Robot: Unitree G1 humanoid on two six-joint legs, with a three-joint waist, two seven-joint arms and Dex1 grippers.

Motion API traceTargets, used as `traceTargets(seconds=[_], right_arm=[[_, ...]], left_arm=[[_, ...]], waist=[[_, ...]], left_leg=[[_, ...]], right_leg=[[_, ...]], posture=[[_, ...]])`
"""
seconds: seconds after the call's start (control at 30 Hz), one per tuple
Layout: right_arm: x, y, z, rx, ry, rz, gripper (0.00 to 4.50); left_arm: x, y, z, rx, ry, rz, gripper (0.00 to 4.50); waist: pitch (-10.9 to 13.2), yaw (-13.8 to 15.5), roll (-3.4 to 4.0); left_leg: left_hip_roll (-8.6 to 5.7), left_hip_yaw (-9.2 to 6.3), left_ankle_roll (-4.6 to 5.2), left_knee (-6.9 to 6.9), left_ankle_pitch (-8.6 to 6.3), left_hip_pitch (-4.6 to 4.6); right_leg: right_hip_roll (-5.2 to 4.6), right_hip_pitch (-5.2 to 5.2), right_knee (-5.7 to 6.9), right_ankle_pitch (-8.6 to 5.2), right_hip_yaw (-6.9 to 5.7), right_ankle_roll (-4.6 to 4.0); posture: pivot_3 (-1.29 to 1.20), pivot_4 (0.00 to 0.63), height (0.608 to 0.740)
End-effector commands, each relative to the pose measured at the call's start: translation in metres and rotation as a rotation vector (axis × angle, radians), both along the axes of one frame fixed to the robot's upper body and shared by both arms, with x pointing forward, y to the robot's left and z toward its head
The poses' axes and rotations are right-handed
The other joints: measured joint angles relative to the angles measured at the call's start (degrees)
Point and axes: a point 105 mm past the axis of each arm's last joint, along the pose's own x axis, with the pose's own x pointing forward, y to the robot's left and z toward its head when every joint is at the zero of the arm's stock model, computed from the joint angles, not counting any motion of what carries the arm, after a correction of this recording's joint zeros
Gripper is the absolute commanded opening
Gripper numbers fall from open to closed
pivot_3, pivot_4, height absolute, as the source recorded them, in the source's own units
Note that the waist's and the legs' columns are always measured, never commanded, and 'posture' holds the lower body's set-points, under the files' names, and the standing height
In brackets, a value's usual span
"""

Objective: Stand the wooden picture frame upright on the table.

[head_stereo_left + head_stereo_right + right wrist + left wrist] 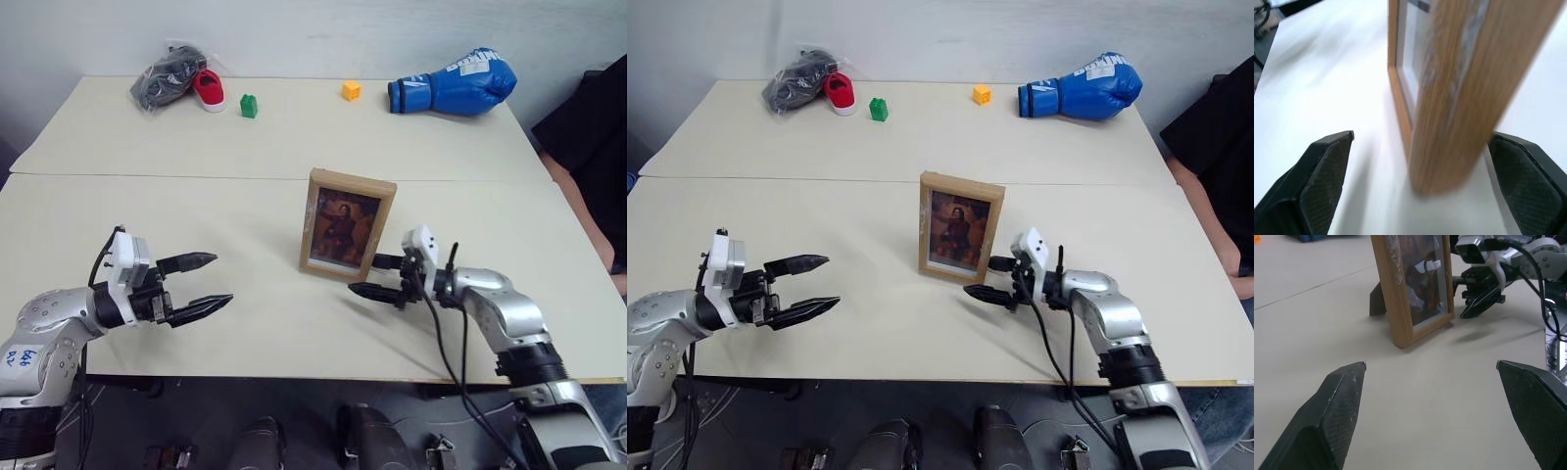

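Left eye view: wooden picture frame (349, 224) stands upright near the middle of the worktop (245, 323), just on my side of the seam, portrait facing me. Left wrist view shows the fold-out stand (1377, 299) poking out behind it and resting on the surface, so the task reads as basically done. My right pincer (380, 277) is spread wide, holding nothing, but it sits right at the frame's lower right corner; in the right wrist view the frame's edge sits between my two fingers (1322, 181), very close. That's the main risk: any sideways or forward drift of that arm on the way out clips the corner and tips or skids the frame. The stand braces it backward only, so I'd guess a push from the side or a tug toward me knocks it over easily. Light wood on a smooth top, probably slides with little force. Safest exit, I think, is straight back away from the frame. My left pincer (196, 285) is also spread, empty, well apart from the frame; low risk unless it swings inward. Blue boxing glove (453, 85), green block (249, 106) and orange block (351, 90) sit far back, irrelevant.
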Motion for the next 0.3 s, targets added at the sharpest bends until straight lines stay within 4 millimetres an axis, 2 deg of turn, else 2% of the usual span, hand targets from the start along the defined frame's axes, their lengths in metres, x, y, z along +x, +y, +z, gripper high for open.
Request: traceTargets(seconds=[0.03, 0.13, 0.23, 0.3], right_arm=[[-0.011, -0.028, 0.032, -0.055, -0.331, 0.036, 4.45], [-0.030, -0.050, 0.036, -0.215, -0.600, 0.130, 4.45], [-0.043, -0.076, 0.028, -0.314, -0.590, 0.155, 4.45], [-0.047, -0.086, 0.026, -0.352, -0.606, 0.155, 4.45]], left_arm=[[-0.002, 0.019, -0.001, 0.109, -0.067, 0.073, 4.50], [-0.005, 0.034, -0.013, 0.228, -0.100, 0.124, 4.50], [-0.014, 0.049, -0.022, 0.288, -0.081, 0.146, 4.50], [-0.019, 0.055, -0.025, 0.306, -0.084, 0.155, 4.50]], waist=[[0.0, 0.0, 0.00], [0.0, -0.1, 0.00], [0.0, -0.1, -0.02], [0.0, 0.0, -0.02]], left_leg=[[0.00, 0.01, 0.00, 0.00, 0.00, 0.00], [0.00, 0.12, 0.00, -0.03, 0.00, 0.04], [0.02, 0.25, 0.02, -0.06, -0.02, 0.14], [0.05, 0.26, 0.04, -0.06, -0.03, 0.15]], right_leg=[[0.00, 0.00, -0.02, 0.00, 0.00, 0.00], [0.04, 0.00, -0.07, 0.00, 0.05, 0.00], [0.07, 0.02, -0.08, 0.00, 0.11, 0.00], [0.06, 0.02, -0.07, 0.00, 0.12, 0.00]], posture=[[0.00, 0.150, 0.740], [0.00, 0.150, 0.740], [0.00, 0.150, 0.740], [0.00, 0.150, 0.740]])
